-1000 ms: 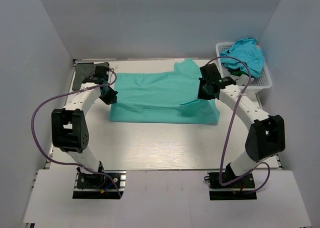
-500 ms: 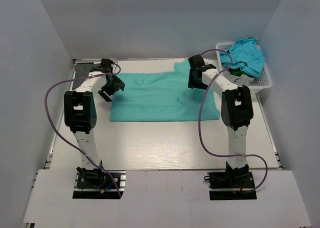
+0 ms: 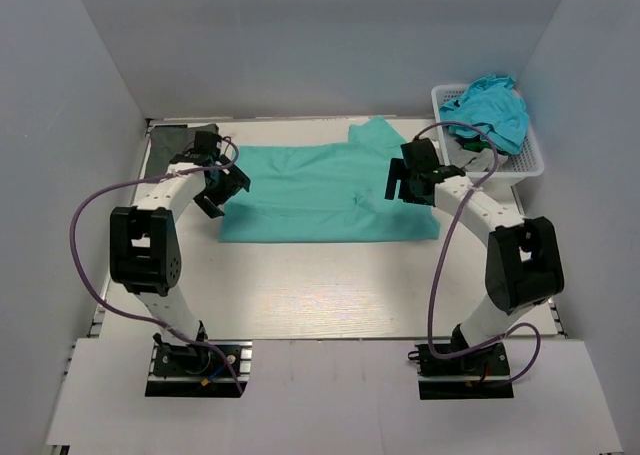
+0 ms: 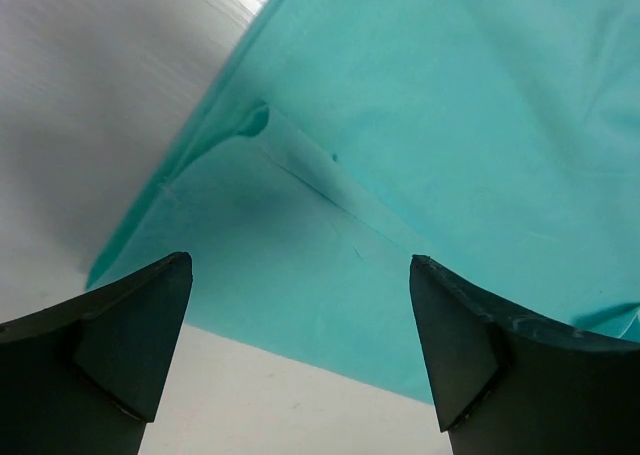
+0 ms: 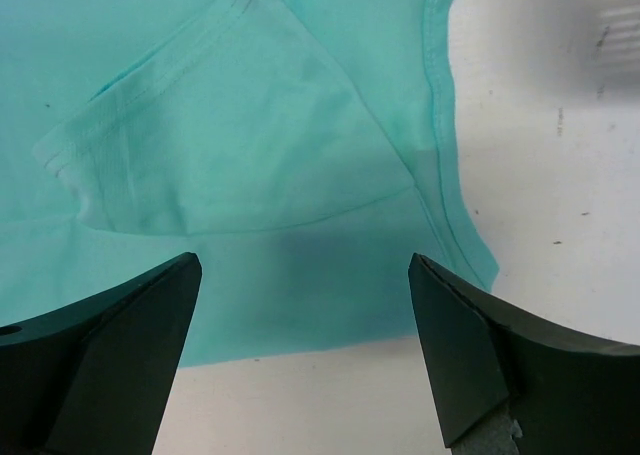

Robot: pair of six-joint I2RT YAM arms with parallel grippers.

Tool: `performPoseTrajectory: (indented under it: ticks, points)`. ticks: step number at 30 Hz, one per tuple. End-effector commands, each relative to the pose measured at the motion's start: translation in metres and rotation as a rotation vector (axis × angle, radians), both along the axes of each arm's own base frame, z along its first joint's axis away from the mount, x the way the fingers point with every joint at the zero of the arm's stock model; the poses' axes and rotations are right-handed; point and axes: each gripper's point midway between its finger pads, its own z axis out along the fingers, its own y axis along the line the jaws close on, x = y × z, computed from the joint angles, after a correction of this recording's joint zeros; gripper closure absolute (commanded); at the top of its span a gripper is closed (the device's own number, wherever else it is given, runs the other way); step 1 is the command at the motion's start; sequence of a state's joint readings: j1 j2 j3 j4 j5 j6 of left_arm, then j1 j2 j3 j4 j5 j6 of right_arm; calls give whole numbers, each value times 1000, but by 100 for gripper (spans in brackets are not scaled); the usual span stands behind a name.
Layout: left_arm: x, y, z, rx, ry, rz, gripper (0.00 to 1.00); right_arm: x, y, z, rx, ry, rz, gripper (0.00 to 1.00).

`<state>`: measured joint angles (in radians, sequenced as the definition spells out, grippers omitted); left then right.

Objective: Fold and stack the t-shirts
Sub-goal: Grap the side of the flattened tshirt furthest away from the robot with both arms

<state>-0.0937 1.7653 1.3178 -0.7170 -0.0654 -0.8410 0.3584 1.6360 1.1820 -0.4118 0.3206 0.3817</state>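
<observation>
My left gripper [image 3: 220,183] and right gripper [image 3: 403,181] gape wide, holding nothing. The green shirt [image 3: 320,190] looks half folded; next I pinch its ends.

The teal t-shirt [image 4: 450,125] under the left pincer [image 4: 300,263] is soft, matt, smooth cloth. Its sleeve [image 5: 230,125] ahead of the right pincer [image 5: 305,260] has a ribbed, stitched hem. The fingers [image 4: 120,345] are dark matt plastic. The tabletop [image 5: 560,175] right of the right pincer is white and smooth, with a faint sheen and dark specks.
</observation>
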Motion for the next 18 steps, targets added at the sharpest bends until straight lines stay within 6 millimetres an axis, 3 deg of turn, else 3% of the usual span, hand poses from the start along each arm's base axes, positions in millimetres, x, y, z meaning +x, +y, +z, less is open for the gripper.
performPoseTrajectory:
  ticks: [1, 4, 6, 8, 9, 10, 11, 12, 13, 14, 15, 16, 17, 18]
  points:
    - [11, -23, 2, -88, -64, -68, 0, 11, 7, -16, 28, -8, 12, 10]
    - [8, -25, -20, -91, -6, -79, 0, 12, 6, -39, 13, 58, -10, 10]
    - [-9, -24, -45, -89, 79, -89, 0, 4, 8, -55, 14, 115, -19, 10]
    - [-20, -20, -54, -69, 113, -79, 0, -12, 7, -65, 25, 158, -18, 10]
    - [-38, -16, -67, -55, 172, -73, 0, -18, 5, -67, 27, 168, -22, 10]
    - [-48, -13, -71, -44, 197, -69, 0, -43, -1, -86, 14, 227, -25, 10]
    - [-57, -10, -75, -32, 213, -64, 0, -48, 0, -83, 32, 217, -23, 10]
    - [-83, -7, -87, -27, 274, -63, 0, -55, 3, -77, 67, 204, -23, 10]
    - [-110, -3, -92, -15, 315, -59, 0, -86, 0, -83, 91, 252, -8, 10]
    - [-107, -3, -82, -18, 282, -60, 0, -97, -4, -93, 82, 283, -15, 10]
    - [-137, 0, -91, -13, 342, -58, 0, -109, 4, -84, 125, 280, 20, 10]
    - [-152, 3, -90, -7, 359, -41, 0, -139, -3, -94, 132, 315, 34, 10]
    - [-170, 5, -84, -9, 341, -41, 0, -151, 0, -94, 149, 322, 54, 10]
    - [-177, 5, -79, -13, 328, -29, 0, -166, 8, -82, 221, 292, 82, 10]
